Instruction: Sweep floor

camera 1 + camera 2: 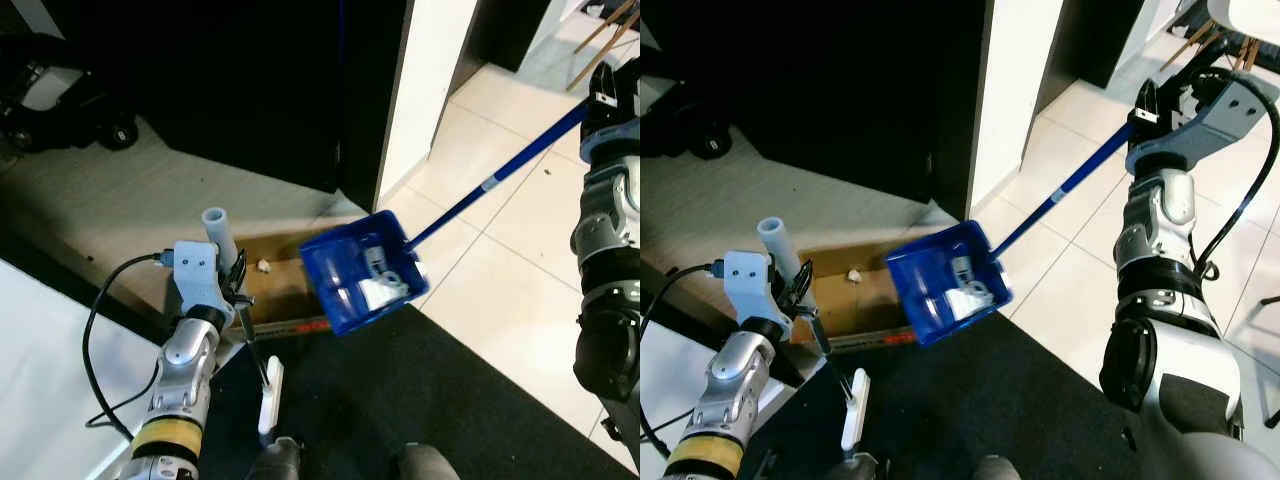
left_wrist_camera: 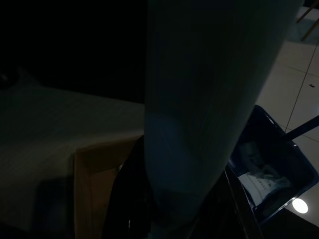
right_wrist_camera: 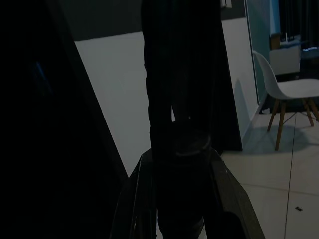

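Sweeping part done: debris collected, one scrap outstanding.
Right gripper clamps the lifted dustpan handle; left gripper clasps the broom handle; white scrap remains on the cardboard.

A shallow open brown cardboard box lies on the pale tiled floor, with a small white crumpled scrap in it toward 9 o'clock. A dark carpet spreads at 6 o'clock. A white wall edge rises at 12 o'clock. A white moulded chair on wooden legs stands well apart.
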{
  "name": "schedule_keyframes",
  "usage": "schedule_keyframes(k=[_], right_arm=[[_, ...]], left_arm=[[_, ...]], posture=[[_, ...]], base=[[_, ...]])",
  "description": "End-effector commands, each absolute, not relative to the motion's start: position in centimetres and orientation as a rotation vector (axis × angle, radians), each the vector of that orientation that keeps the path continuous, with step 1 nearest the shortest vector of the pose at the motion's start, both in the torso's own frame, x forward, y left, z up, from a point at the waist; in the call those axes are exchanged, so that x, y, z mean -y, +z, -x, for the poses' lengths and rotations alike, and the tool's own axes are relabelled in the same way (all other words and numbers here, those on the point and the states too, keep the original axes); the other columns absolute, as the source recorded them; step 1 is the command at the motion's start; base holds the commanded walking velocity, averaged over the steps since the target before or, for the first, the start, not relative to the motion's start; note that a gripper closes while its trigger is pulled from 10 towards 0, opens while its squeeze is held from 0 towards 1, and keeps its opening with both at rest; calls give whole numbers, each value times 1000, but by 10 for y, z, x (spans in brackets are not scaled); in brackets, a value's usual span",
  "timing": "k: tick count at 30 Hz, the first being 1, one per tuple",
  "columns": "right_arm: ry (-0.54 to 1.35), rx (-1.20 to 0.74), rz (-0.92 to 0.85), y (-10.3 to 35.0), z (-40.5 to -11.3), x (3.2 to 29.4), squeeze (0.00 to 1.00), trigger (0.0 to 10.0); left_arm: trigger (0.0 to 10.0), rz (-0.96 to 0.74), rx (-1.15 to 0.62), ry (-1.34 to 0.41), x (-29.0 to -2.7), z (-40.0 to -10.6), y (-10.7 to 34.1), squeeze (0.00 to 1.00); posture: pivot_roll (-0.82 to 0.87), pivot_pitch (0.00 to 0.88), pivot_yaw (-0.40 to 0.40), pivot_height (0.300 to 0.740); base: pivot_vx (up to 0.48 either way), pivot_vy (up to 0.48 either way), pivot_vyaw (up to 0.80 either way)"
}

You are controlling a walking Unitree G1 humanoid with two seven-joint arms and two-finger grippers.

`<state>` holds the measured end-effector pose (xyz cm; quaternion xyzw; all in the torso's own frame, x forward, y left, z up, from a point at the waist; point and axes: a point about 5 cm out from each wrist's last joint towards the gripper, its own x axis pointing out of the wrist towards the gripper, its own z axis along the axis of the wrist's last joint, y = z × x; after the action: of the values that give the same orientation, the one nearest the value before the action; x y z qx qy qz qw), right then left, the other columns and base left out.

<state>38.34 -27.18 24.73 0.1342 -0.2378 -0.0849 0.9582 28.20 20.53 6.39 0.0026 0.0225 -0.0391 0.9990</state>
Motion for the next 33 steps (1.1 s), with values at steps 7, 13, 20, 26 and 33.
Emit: schedule_keyframes(k=[7, 13, 20, 26, 33], right_arm=[[-180, 531, -294, 254, -382, 274, 0, 10000], [-181, 527, -292, 254, -382, 274, 0, 10000], [-181, 526, -291, 253, -382, 274, 0, 10000], [-180, 525, -292, 253, -382, 274, 0, 10000], [-178, 525, -293, 254, -383, 273, 0, 10000]], left_arm=[[10000, 14, -46, -59, -207, -279, 62, 0], [10000, 21, -46, -60, -205, -279, 62, 0], [10000, 26, -53, -68, -203, -280, 62, 0], [10000, 25, -44, -74, -202, -280, 63, 0], [10000, 26, -38, -72, -203, -281, 64, 0]], posture=[[-10, 81, -25, 740], [-11, 86, -25, 740], [-11, 87, -25, 740], [-10, 88, -26, 740], [-11, 86, -27, 740]], base=[[0, 0, 0], [0, 0, 0], [0, 0, 0], [214, 0, 0], [397, 0, 0]])
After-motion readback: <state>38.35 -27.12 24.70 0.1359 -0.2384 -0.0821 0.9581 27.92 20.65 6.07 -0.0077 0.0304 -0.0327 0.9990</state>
